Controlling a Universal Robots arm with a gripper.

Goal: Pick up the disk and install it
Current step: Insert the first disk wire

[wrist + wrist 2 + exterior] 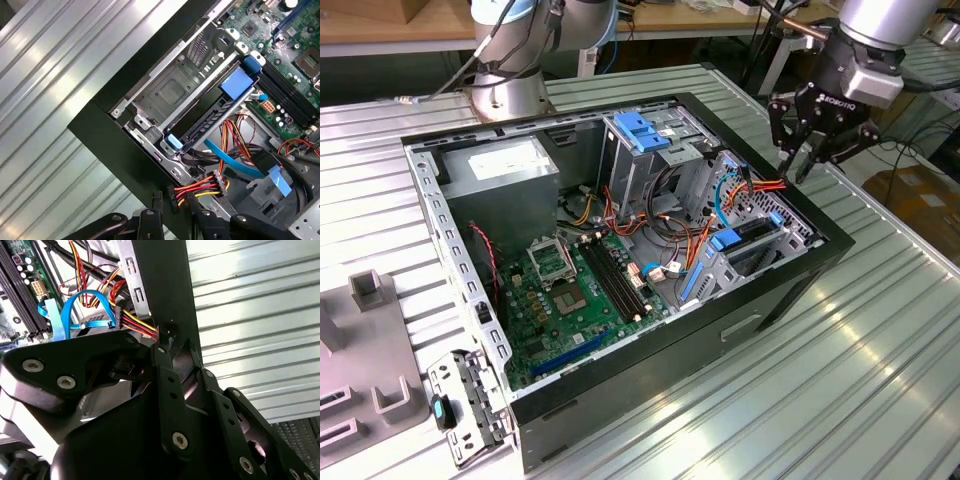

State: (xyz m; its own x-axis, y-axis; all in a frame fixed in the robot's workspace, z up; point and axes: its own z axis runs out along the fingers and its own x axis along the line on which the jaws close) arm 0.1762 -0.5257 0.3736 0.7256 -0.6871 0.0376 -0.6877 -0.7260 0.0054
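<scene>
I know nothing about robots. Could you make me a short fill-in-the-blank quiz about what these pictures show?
The gripper hangs over the edge of the open black computer ____.
The circuit board lying inside is ____ in colour.
The flat cable beside the red and yellow wires is ____.
Missing words: case; green; blue.

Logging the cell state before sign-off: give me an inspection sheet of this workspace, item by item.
Surface: ribbed metal table bearing an open PC case.
Job's things: drive bay with blue tab, at the case's edge.
Clutter: grey fixture; metal bracket beside the case.
Grippers: claw hangs over the case's edge by the bay.
Cables: red-yellow wires and blue ribbon near the bay.
Surroundings: arm base behind the case; wooden bench beyond.
</scene>
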